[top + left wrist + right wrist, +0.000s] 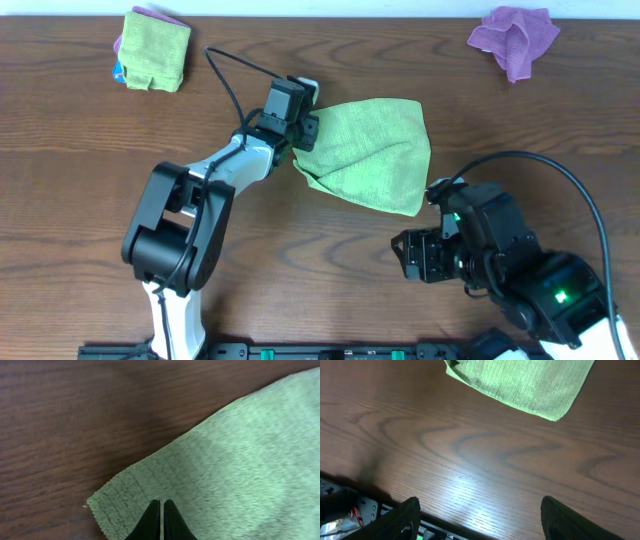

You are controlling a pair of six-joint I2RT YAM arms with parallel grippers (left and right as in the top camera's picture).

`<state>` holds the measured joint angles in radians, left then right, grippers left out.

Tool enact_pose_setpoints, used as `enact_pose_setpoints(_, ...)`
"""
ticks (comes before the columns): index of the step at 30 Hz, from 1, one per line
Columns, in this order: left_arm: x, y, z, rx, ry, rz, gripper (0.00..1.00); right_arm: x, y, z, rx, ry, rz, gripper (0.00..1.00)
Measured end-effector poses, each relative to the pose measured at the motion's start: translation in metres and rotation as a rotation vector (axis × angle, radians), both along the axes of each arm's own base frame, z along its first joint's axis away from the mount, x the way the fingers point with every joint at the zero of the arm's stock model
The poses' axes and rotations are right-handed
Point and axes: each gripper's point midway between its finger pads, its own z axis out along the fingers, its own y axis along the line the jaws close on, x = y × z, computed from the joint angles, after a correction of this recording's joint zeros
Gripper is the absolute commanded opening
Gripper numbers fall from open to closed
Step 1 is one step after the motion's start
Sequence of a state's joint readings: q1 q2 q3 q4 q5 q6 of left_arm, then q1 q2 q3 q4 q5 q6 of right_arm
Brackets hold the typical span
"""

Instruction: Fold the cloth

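The lime-green cloth [372,150] lies rumpled and partly doubled over in the middle of the wooden table. My left gripper [302,138] is at its left edge, shut on the cloth. In the left wrist view the black fingertips [161,506] are pressed together over the fuzzy cloth [230,455], with a corner of it just to their left. My right gripper [412,256] is low on the right, apart from the cloth. Its jaws [480,512] stand wide open over bare wood, and the cloth [525,382] lies well ahead of them.
A second green cloth [156,48], folded, rests on something blue at the back left. A crumpled purple cloth [515,36] sits at the back right. A black cable [232,85] loops behind the left arm. The table's front edge [375,502] is nearer to me than the right gripper.
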<state>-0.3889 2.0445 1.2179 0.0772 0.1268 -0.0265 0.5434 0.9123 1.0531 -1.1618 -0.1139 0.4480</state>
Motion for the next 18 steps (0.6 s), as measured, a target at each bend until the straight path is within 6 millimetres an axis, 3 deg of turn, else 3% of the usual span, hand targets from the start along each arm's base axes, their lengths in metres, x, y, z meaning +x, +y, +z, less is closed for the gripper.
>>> enact_pose_setpoints(14,0.004,0.013,-0.021,0.012,0.036,0.028,0.06,0.014,0.0,-0.002,-0.028,-0.026,-0.024,0.76)
enact_pose_setpoints(15,0.004,0.013,-0.02,0.012,0.035,0.028,0.06,0.017,0.001,-0.004,-0.034,-0.023,-0.025,0.71)
enact_pose_setpoints(16,0.004,0.013,-0.02,0.011,0.034,0.028,0.06,0.021,0.002,-0.007,-0.041,-0.019,-0.027,0.57)
enact_pose_setpoints(18,0.004,0.013,-0.02,0.011,0.034,0.029,0.06,0.028,0.003,-0.014,-0.066,-0.006,-0.032,0.15)
